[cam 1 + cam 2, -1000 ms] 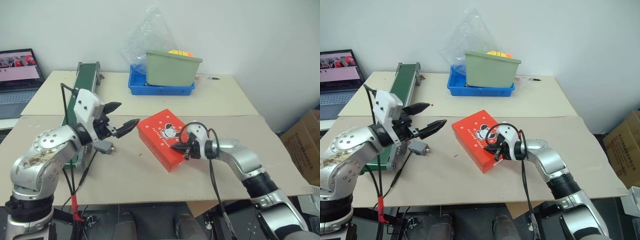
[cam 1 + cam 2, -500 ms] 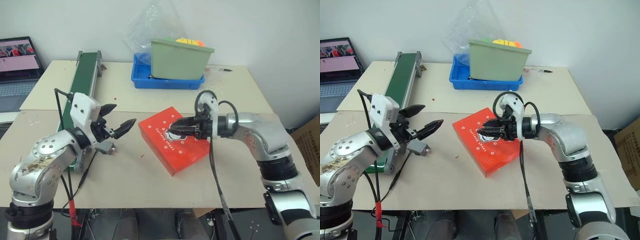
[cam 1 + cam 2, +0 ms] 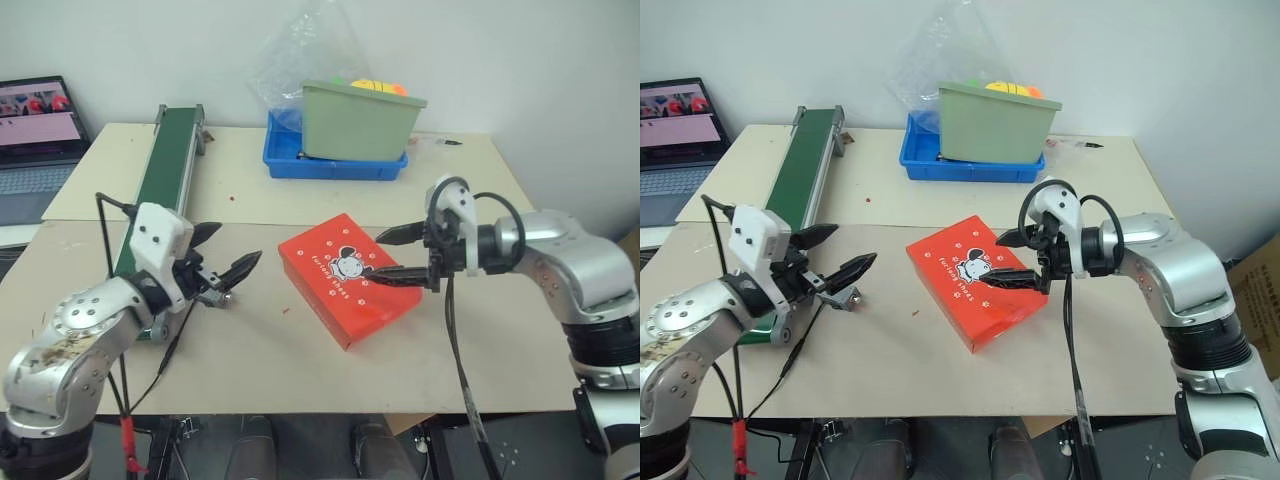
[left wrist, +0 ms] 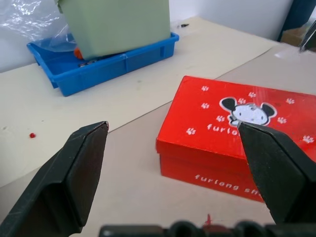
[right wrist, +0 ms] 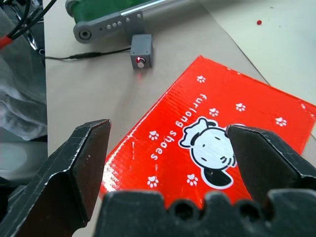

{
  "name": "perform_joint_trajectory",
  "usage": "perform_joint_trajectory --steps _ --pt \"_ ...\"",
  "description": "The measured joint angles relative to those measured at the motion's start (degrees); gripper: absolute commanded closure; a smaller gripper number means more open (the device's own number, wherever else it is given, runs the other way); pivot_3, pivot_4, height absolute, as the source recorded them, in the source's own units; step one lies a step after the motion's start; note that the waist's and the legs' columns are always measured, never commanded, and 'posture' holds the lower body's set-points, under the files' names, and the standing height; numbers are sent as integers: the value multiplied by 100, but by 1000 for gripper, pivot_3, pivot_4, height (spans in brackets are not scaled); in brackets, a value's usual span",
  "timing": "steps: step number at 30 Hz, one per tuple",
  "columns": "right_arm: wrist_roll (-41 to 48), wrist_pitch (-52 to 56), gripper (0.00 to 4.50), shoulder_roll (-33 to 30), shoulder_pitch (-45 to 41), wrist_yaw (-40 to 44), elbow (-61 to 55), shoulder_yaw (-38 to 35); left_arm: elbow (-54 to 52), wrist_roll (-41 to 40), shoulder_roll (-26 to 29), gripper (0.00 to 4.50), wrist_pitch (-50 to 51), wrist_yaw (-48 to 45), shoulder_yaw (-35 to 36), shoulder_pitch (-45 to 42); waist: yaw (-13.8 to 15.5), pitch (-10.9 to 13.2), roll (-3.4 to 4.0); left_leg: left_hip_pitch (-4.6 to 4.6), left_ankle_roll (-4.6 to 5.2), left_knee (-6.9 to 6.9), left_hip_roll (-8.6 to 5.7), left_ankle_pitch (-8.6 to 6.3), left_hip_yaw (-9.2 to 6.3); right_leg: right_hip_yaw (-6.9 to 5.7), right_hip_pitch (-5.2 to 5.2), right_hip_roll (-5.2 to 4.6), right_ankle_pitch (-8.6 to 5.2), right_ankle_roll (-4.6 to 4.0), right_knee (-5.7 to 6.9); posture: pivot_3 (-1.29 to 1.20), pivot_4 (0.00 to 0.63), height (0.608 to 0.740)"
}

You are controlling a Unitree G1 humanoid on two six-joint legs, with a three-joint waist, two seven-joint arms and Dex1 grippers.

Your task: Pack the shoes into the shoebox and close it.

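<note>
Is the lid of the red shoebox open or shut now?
Shut. The lid of the shoebox lies flat on the box, logo facing up, with no gap showing at the front edge in the left wrist view.

The red shoebox (image 3: 976, 290) lies shut on the cardboard-covered table (image 3: 940, 370), its lid with the white cartoon logo facing up, set at a slant. At its three o'clock the right gripper (image 3: 1017, 259) hangs just above the lid's edge, both black fingers spread wide, nothing between them. Well off at nine o'clock the left gripper (image 3: 833, 252) is spread too, pointing toward the box, with a small grey switch box (image 3: 847, 298) just beneath it, I think. At twelve o'clock, farther back, a green bin (image 3: 997, 122) sits in a blue tray (image 3: 970, 165). A green conveyor (image 3: 798, 190) runs along at ten o'clock.
</note>
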Motion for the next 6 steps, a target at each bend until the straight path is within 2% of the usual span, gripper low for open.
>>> perform_joint_trajectory --steps 6 --pt "-64 -66 75 179 -277 -22 320 11 -34 -87 113 0 39 10 67 -17 -5 0 0 0 0 -4 0 0 0 0 0 0 0 0 0 0 150 740"
